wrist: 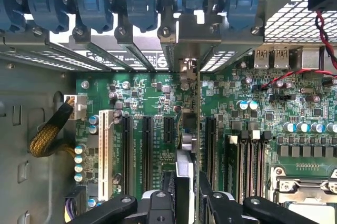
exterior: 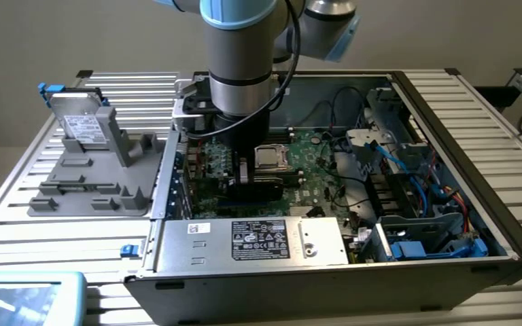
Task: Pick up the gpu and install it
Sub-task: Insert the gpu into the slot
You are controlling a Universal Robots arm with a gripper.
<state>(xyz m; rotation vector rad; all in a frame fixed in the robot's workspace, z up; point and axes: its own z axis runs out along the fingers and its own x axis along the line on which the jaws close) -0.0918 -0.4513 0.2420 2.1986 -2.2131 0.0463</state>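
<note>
My gripper [wrist: 187, 203] is down inside the open computer case [exterior: 334, 278], over the big green motherboard [wrist: 147, 92]. It is shut on the gpu [wrist: 184, 169], which I see edge-on between the two black fingers [wrist: 158, 205]. The card stands upright and runs toward the case's rear wall. Its silver end bracket [wrist: 184, 50] sits at a rear slot opening, in line with the black expansion slots [wrist: 168, 129]. In the exterior view the gripper [exterior: 242, 173] hangs low over the motherboard [exterior: 320, 159], with the card's black face [exterior: 266, 187] beside it. Whether the card's edge is in a slot is hidden.
Blue slot latches [wrist: 95, 8] line the rear wall. A yellow-sleeved cable [wrist: 50, 134] and a red wire [wrist: 321, 29] lie to either side. The CPU socket [exterior: 272, 157], power supply [exterior: 252, 241] and drive cage [exterior: 424, 231] crowd the case. The silver hard drive [exterior: 84, 122] stands on a grey holder [exterior: 89, 183].
</note>
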